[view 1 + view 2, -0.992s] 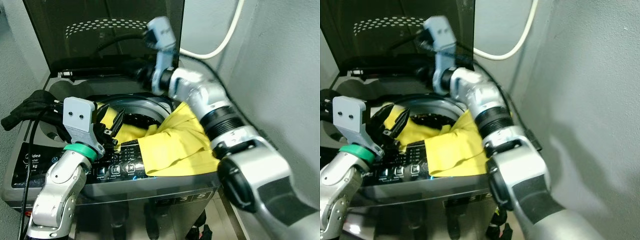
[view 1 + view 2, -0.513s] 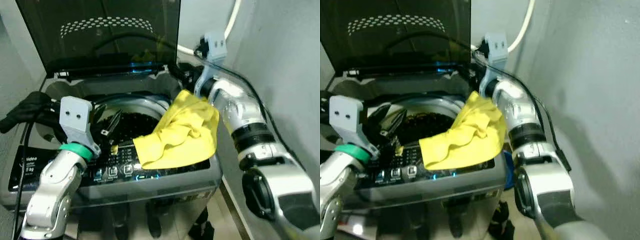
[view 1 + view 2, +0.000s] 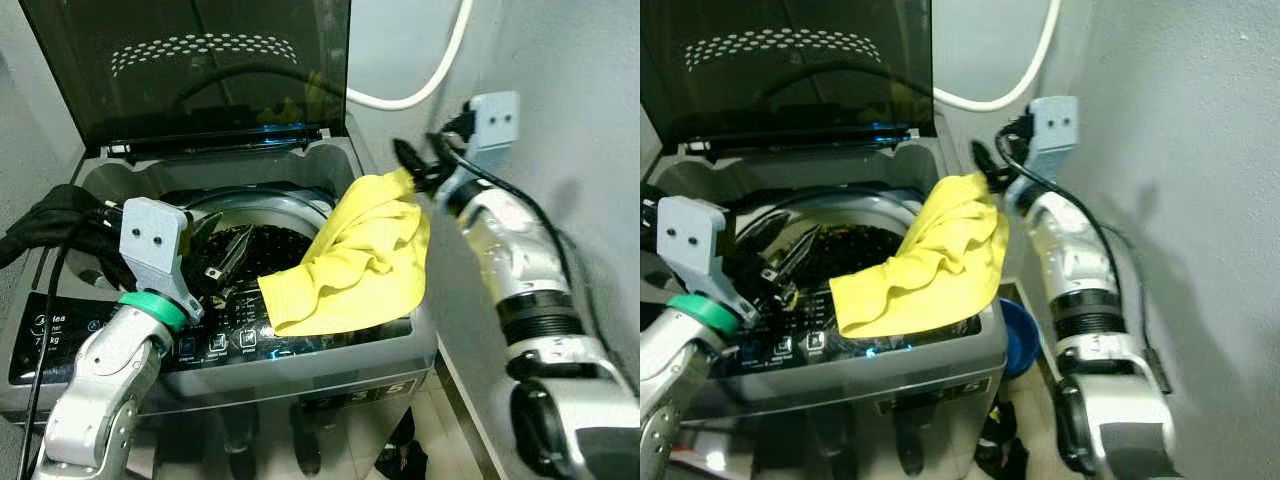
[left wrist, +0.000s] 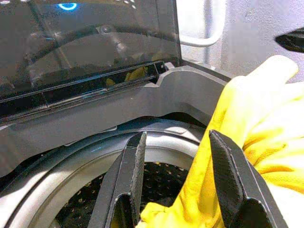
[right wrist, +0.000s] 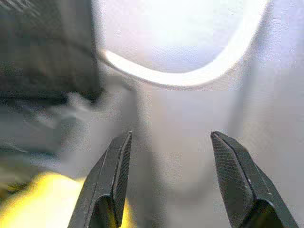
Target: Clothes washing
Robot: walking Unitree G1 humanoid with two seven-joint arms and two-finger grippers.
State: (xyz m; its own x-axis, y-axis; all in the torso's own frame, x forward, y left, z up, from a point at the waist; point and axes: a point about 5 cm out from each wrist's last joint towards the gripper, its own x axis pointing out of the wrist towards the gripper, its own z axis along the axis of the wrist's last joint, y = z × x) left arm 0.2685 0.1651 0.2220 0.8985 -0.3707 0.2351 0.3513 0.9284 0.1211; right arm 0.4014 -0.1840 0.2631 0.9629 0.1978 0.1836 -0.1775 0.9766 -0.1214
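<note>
A yellow cloth [image 3: 350, 262] lies draped over the right front rim of the top-loading washing machine [image 3: 300, 375], partly covering the control panel; its upper corner rises toward the right rim. My right gripper [image 3: 418, 165] hovers just beyond that corner, beside the machine, open with nothing between its fingers [image 5: 114, 185]; the yellow cloth [image 5: 38, 199] lies below them. My left gripper [image 3: 225, 252] stands open over the front of the dark drum [image 3: 270, 240], and the yellow cloth [image 4: 251, 142] shows past its fingers [image 4: 126, 180].
The dark lid [image 3: 200, 70] stands upright at the back. Black clothing [image 3: 45, 215] is heaped on the machine's left side. A white hose [image 3: 420, 95] curves along the wall behind. A grey wall [image 3: 1200, 200] is close on the right, with a blue basin [image 3: 1018, 335] on the floor.
My right arm swung from above the back of the drum out to the machine's right side, pulling the yellow cloth's corner to the right rim. The left gripper held its place.
</note>
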